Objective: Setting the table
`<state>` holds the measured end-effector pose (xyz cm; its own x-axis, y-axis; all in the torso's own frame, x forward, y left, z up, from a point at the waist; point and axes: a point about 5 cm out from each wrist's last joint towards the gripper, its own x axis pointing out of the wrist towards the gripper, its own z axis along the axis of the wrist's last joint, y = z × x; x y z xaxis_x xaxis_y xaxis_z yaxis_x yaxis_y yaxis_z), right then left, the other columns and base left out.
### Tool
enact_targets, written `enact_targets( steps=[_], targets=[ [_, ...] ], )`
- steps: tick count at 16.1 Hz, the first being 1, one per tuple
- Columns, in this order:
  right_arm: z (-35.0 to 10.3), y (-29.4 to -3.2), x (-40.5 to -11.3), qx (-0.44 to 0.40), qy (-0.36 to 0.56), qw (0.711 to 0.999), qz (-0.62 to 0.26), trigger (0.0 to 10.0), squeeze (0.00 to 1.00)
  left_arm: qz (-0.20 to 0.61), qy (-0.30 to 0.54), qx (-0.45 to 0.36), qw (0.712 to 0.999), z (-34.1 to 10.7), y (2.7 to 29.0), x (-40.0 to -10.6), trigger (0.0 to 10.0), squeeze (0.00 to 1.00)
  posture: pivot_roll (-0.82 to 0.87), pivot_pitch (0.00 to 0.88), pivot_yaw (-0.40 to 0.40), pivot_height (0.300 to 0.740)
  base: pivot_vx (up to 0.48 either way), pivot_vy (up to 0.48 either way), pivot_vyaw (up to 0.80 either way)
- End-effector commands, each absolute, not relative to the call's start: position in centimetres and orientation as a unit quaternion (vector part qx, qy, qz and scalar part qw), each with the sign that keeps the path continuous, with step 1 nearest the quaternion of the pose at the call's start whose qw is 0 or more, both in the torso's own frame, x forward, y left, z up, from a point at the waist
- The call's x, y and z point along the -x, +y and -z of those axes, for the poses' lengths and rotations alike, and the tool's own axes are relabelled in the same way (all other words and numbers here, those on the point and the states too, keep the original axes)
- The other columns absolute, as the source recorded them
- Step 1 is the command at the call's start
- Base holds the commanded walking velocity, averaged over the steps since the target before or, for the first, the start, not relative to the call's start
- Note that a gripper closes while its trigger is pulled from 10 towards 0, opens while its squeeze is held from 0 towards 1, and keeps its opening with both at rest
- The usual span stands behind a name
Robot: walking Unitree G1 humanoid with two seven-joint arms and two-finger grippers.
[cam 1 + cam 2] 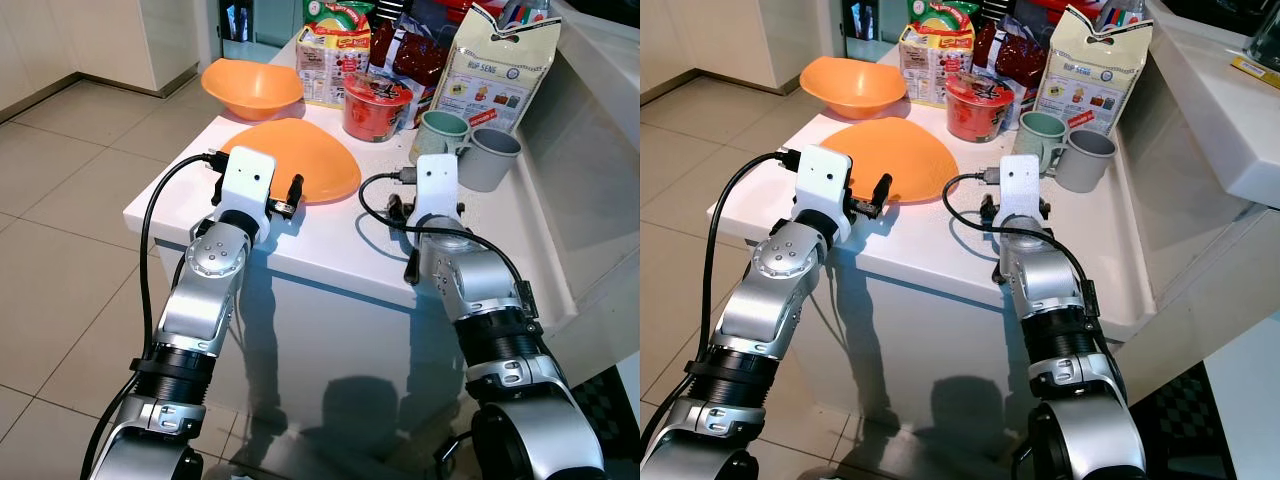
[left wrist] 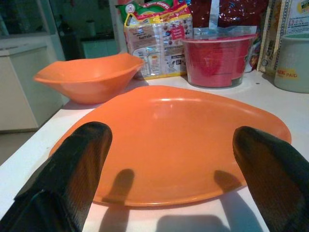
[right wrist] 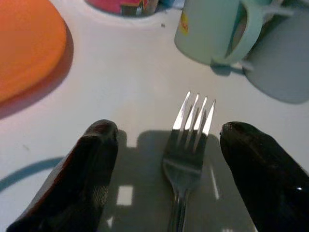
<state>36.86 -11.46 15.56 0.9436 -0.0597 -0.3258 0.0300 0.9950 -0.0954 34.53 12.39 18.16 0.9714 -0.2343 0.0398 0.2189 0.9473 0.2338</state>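
- A metal fork lies flat on the white table, its long axis running along the line of the right arm, tines pointing away from the robot toward the two mugs.
- The fork has four shiny tines and a narrow neck; its handle runs back under the right gripper, out of sight.
- The right gripper hovers low over the fork, its two black fingers spread apart on either side of the tines and not touching them.
- An orange plate lies flat on the table ahead of the left arm. It is broad, shallow and glossy, with a rounded triangular outline.
- The left gripper sits at the plate's near edge, its fingers held wide, just above the plate and not touching it.
- Beyond the plate stands an orange bowl with a wavy rim.
- A pale green mug and a grey mug stand side by side, touching, just past the fork.
- At the back of the table are a red noodle cup, a noodle multipack and a paper bag with printed labels.
- The table is a white block with a raised lip along its right side, standing on pale beige floor tiles.
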Motion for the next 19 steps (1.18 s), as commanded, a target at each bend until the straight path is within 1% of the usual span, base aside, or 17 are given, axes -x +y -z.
enact_targets(
  steps=[1,19],
  targets=[
    [-15.63,-11.93,-36.93,0.041,0.171,0.984,0.033,10.0,0.00,0.130,-0.044,-0.121,0.983,-18.89,11.58,-34.63,10.0,0.00,0.18,0.000,-0.099,0.740,0.000,0.000,0.00],
    [-15.82,-12.07,-37.15,0.049,0.172,0.983,0.042,10.0,0.00,0.129,-0.040,-0.125,0.983,-18.80,11.60,-34.72,10.0,0.00,0.18,0.000,-0.100,0.740,0.000,0.000,0.00]
  ],
)
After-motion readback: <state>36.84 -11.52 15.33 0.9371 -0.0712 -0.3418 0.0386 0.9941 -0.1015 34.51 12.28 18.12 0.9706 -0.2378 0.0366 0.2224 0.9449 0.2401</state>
